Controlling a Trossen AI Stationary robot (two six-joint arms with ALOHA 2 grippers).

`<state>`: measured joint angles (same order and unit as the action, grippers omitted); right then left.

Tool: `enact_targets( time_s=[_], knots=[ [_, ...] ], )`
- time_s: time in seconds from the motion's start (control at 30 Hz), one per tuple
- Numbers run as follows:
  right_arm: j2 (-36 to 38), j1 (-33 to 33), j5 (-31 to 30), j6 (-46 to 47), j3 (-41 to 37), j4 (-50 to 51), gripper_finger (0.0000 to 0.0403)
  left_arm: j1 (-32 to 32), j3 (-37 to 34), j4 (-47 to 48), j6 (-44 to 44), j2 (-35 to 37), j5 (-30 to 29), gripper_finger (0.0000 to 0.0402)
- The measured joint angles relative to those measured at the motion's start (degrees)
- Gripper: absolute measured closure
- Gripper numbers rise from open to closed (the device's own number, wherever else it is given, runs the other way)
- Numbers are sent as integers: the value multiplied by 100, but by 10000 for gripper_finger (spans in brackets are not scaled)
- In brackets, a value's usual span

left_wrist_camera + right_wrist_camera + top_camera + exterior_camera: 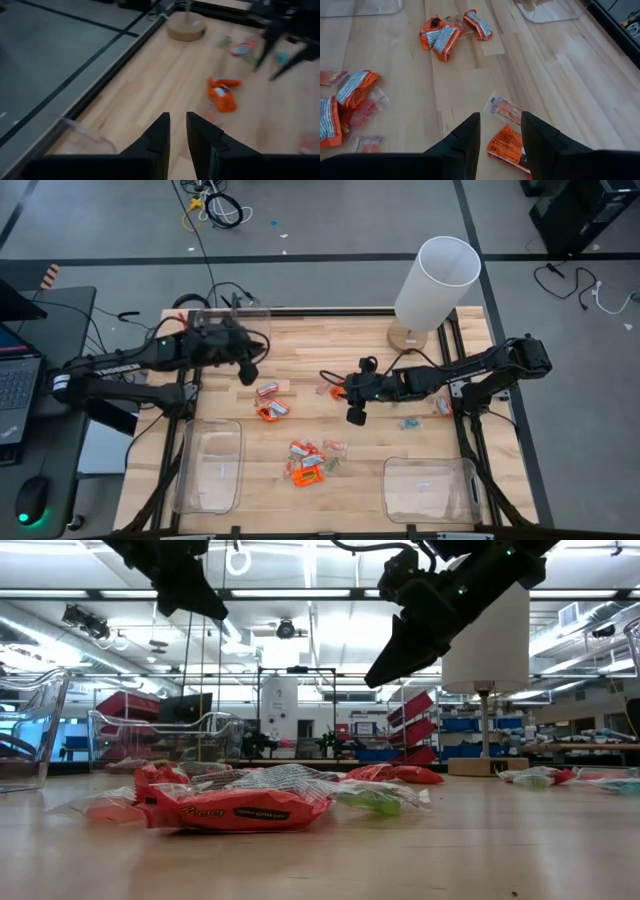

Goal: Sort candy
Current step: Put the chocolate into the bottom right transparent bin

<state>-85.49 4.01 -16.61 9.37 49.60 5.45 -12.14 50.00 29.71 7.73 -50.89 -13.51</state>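
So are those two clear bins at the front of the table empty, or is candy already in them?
Both look empty: the left bin and right bin show no wrappers from above.

the table [330, 350] is viewed from overhead, straight down. a level view is taken at tabletop height, close to the candy [235, 808]. each wrist view is angled down onto the boards; the candy is shared by all views.

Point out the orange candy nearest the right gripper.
The orange candy lying between the right gripper's open fingers; the other orange ones sit in clusters farther off.
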Motion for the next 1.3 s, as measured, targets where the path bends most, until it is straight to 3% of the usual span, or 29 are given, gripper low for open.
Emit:
enact_targets(
  time_s=[0.77, 0.97, 1.3],
  knots=[
    [0, -21, 387, -46, 0, -35, 275, 2173, -9, 511, 345, -11, -5, 335],
    [0, -9, 804, 9, 69, -86, 275, 2532, -9, 511, 348, -11, -1, 335],
    [0, 147, 843, -271, 666, 252, 275, 2688, -11, 509, 796, -11, 3, 335]
  ],
)
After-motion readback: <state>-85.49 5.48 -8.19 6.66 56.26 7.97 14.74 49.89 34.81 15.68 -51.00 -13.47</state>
